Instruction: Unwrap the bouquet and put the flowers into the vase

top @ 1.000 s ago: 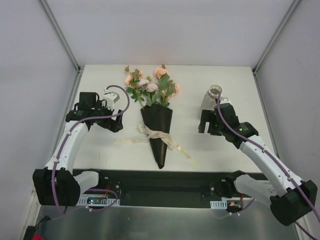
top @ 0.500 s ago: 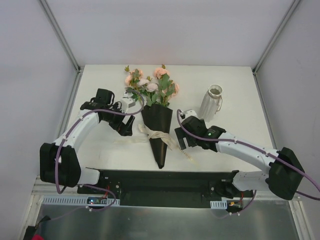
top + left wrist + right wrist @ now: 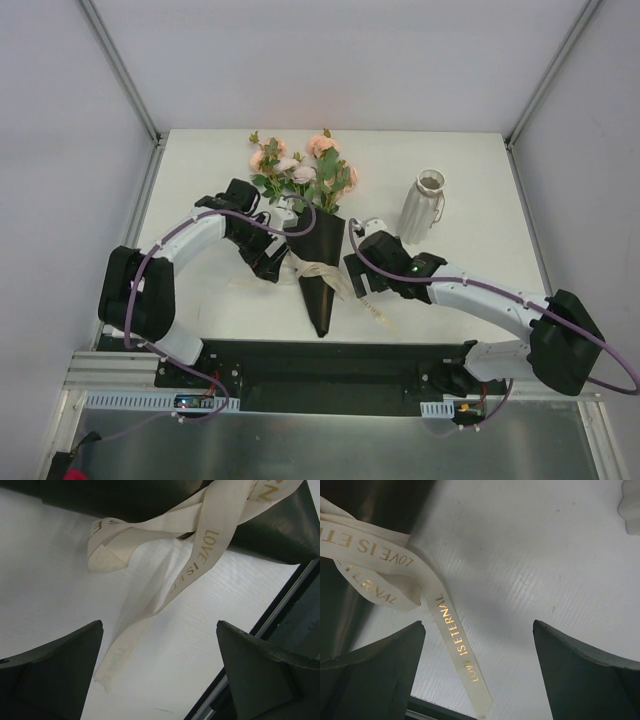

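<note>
The bouquet (image 3: pixel 318 240) lies in the middle of the table (image 3: pixel 200 170), blooms toward the far edge, its ribbon (image 3: pixel 318 270) tails trailing sideways beneath the left gripper (image 3: pixel 274 266) and right gripper (image 3: pixel 358 284), which flank it equally close, jaws spread wide and empty.

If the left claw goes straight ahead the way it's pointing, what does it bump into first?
Probably the cream ribbon tail lying on the table, right ahead of the open left claw; depth is hard to judge.

The ribbon (image 3: pixel 451 630) is cream woven cloth with shiny gold letters. The bouquet (image 3: pixel 318 240) has glossy black paper around it. The table (image 3: pixel 535 565) is white and matt, with fine lines. The vase (image 3: pixel 421 208) looks white, ribbed and matt.
</note>
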Controlling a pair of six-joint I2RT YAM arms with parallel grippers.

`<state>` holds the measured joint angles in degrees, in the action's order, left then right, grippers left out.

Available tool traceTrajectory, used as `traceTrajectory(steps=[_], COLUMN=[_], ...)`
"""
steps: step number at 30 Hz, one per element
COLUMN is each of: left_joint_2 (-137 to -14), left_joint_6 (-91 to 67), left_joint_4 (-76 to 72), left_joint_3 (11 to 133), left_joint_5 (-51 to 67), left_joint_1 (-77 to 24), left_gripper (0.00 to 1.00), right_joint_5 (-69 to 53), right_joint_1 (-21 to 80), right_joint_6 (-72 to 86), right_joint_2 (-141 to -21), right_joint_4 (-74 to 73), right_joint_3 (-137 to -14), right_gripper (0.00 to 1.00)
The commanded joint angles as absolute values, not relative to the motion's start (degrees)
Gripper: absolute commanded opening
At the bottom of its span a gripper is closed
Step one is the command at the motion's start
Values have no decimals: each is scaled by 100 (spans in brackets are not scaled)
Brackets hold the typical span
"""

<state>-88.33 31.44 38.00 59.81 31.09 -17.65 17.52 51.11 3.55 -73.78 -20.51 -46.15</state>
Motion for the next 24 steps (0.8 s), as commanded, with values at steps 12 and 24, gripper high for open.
traceTrajectory(steps=[12,24], left_joint_2=[-9158,-9009], left_joint_6=[3489,3428], left_joint_4=[3481,2585], left_joint_3=[5854,5467], left_joint_5=[3033,2294], left_joint_1=[-2574,-2971], left_gripper=[85,35], right_joint_5=[1758,1784], right_joint_1=[5124,5115], right_joint_6=[677,730], right_joint_2=[-6829,-6688], right_joint_4=[-2004,-1863], right_joint_3=[-4280,-4113], right_gripper=[91,87])
